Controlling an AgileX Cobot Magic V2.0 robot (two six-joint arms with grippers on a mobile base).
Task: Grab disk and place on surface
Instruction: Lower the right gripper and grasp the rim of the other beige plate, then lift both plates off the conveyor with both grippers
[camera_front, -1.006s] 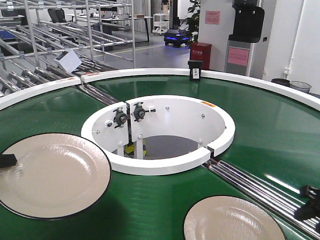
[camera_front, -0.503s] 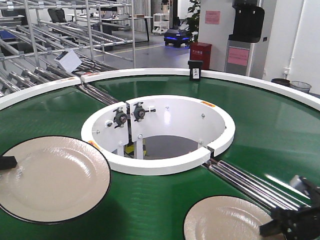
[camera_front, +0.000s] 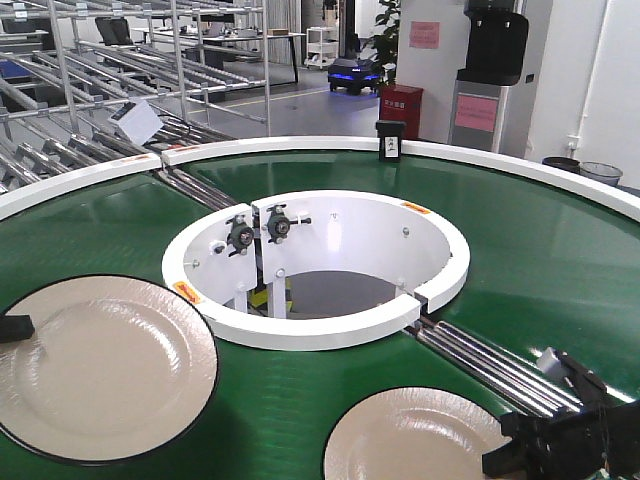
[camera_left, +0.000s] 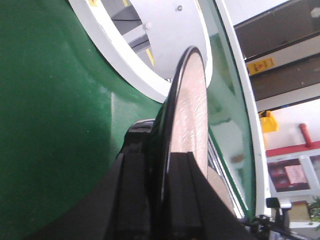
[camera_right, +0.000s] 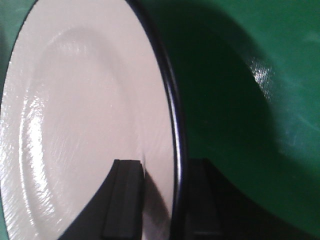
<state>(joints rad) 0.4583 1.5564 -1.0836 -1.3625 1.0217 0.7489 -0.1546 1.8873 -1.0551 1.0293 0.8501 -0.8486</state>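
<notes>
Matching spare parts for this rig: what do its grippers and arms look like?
Both grippers are black. The left gripper has two flat, blocky fingers with squared edges and a slight gloss. The right gripper has matching rectangular black fingers. In the front view the right arm is black and boxy, with a light grey section. No markings show.

Front view: raised, mid-range, facing 12 o'clock and down across the green belt (camera_front: 560, 260) and white ring (camera_front: 320, 335), with the left disk (camera_front: 100, 370) at 8 o'clock and the right disk (camera_front: 410, 440) at 5 o'clock. Wrist views: very near, each sighting along its tool, the left tool (camera_left: 160, 167) edge-on to the left disk, the right tool (camera_right: 162, 170) over the right disk's face; all three share belt and disks
</notes>
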